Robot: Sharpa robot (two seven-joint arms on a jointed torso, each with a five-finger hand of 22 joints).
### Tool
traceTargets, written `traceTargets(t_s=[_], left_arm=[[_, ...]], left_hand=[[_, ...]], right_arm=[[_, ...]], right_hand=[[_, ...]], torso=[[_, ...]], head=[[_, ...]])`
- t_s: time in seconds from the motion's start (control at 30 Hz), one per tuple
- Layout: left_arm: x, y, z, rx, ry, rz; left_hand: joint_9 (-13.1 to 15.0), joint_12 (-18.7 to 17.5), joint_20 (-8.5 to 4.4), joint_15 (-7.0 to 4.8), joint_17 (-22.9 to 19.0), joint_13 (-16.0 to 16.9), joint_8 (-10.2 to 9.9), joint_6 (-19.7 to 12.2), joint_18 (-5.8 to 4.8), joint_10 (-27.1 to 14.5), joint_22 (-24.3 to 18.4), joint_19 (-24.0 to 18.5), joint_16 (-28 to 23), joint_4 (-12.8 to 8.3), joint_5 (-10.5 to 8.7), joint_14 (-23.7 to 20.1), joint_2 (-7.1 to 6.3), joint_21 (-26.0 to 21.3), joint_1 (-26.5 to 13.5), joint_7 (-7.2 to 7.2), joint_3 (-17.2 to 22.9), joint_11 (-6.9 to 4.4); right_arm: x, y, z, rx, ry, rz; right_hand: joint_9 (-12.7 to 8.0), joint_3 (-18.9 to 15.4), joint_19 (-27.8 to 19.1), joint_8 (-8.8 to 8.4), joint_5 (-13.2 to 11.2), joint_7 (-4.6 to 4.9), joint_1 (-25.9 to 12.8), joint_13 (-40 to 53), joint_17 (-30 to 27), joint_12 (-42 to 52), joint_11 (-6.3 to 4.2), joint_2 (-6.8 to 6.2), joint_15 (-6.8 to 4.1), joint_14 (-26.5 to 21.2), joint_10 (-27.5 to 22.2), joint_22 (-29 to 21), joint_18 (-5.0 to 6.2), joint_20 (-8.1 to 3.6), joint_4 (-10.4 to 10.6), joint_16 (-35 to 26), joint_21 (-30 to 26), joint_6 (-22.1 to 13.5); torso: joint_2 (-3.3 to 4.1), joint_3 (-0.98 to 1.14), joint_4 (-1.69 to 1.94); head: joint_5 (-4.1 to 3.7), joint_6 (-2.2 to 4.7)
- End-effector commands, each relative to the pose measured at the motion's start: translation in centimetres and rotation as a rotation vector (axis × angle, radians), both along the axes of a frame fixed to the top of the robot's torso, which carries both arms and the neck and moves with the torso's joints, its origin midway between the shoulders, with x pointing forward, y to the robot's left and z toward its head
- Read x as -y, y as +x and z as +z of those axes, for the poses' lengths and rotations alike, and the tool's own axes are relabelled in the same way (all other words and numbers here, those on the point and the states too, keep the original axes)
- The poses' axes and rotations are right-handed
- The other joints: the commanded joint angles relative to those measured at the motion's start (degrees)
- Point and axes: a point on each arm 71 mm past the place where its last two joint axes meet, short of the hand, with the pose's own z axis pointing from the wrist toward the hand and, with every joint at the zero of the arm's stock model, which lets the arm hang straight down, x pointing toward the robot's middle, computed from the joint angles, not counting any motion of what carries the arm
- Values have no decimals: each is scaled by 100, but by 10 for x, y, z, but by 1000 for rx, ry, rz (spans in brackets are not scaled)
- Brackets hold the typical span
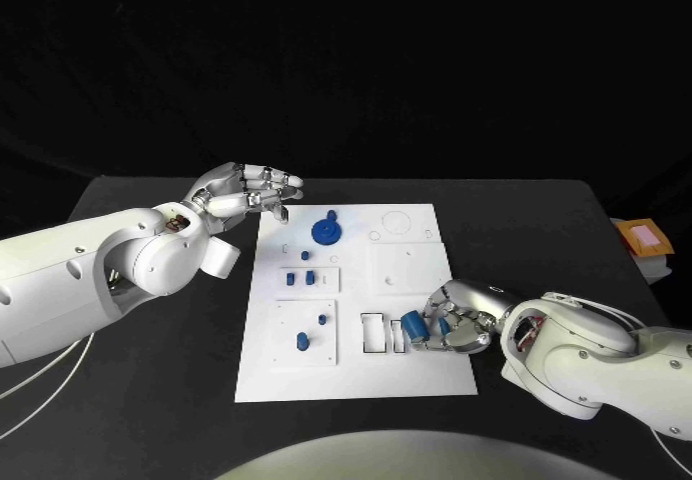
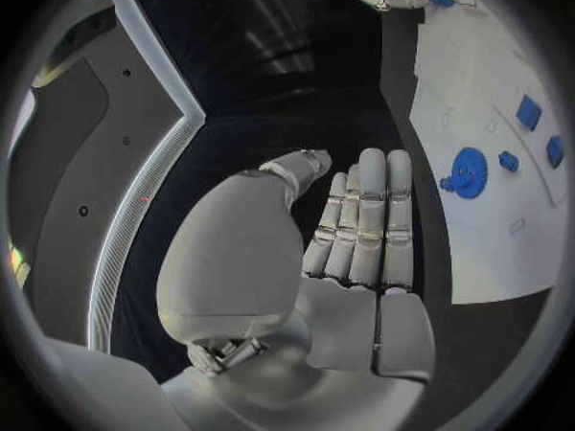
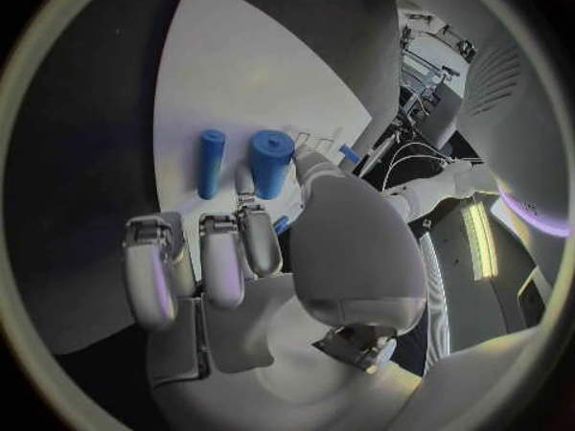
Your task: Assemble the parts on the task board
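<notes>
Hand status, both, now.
Left hand: holds nothing, fingers loosely extended, off the task board at its far left corner.
Right hand: pinching a blue cylinder part over the board's near right area.

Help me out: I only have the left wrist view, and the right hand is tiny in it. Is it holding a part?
Observer: Yes. In the head view the right hand pinches a thick blue cylinder at the near right corner of the task board.
Operator: Any other part by it?
Observer: The right wrist view shows a thinner blue cylinder beside it, outside the grip.
Operator: Where might it go?
Observer: I cannot tell, but two rectangular slots lie just beside that hand.
</notes>
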Motion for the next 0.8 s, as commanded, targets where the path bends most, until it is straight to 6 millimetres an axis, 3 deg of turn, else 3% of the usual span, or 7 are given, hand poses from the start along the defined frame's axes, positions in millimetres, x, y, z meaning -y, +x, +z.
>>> traceTargets(t_s=[0.03,0.23,0.37,0.43,0.47,0.6,0.8], left_arm=[[2,-1,1,3,-9,-18],[2,-2,1,1,-9,-22],[3,-2,1,-1,-9,-25],[3,-2,1,-1,-9,-26],[3,-2,1,-2,-9,-26],[2,-2,1,-3,-9,-27],[2,-2,1,-5,-7,-28]], left_hand=[[7,30,2,2,-9,9,36,-42,70,-47,-5,-38,39,7,13,-41,22,-19,-55,5,-28,-2],[11,46,4,1,-9,10,43,-48,73,-59,-12,-35,49,7,17,-48,42,-29,-47,4,-16,-3],[11,46,4,1,-9,10,43,-48,73,-59,-12,-35,49,7,17,-48,42,-29,-47,4,-16,-3],[13,54,3,-1,-9,11,47,-50,75,-64,-14,-32,53,-1,19,-51,49,-30,-33,3,-7,-4],[13,54,3,-1,-9,11,47,-50,75,-64,-14,-32,53,-1,19,-51,49,-30,-33,3,-7,-4],[14,59,2,-2,-10,11,50,-51,76,-66,-14,-31,55,-6,19,-54,52,-31,-24,3,-3,-5],[15,64,2,-3,-10,11,53,-52,76,-69,-15,-29,57,-13,20,-56,54,-31,-15,3,2,-5]], right_arm=[[1,0,-4,-13,-31,-5],[-1,2,-7,-30,-51,-3],[-3,2,-9,-40,-60,-7],[-3,2,-10,-42,-61,-14],[-3,2,-10,-44,-59,-21],[-1,2,-10,-54,-32,-58],[1,1,-9,-70,32,-113]], right_hand=[[5,-38,566,-7,22,-6,69,355,441,26,-12,95,-16,399,51,1476,-57,-27,-8,32,46,49],[33,-40,572,32,70,-36,115,375,474,33,-35,198,-33,403,67,1481,-61,-38,2,47,67,159],[59,75,573,54,387,-85,416,378,488,14,-84,277,-76,402,69,1483,-62,-74,-88,53,73,227],[59,215,574,43,152,-94,639,379,496,3,-95,306,-88,403,66,1483,-63,-87,-174,56,75,228],[58,277,575,38,152,-99,721,382,497,1,-99,310,-91,403,67,1484,-64,-89,-208,56,78,233],[58,607,588,31,448,-118,934,418,559,11,-119,315,-106,415,87,1495,-72,-106,-305,80,120,287],[84,978,593,45,771,-134,898,439,583,7,-133,265,-118,418,101,1500,-76,-119,-346,89,135,327]], torso=[[-3,-7,6],[-17,-7,0],[-12,-4,4],[-14,-2,2],[-18,-4,2],[-18,-13,-2],[-8,-2,-1]], head=[[-3,-5],[-2,-55],[2,-47],[1,-38],[-7,-37],[1,-30],[-7,-24]])
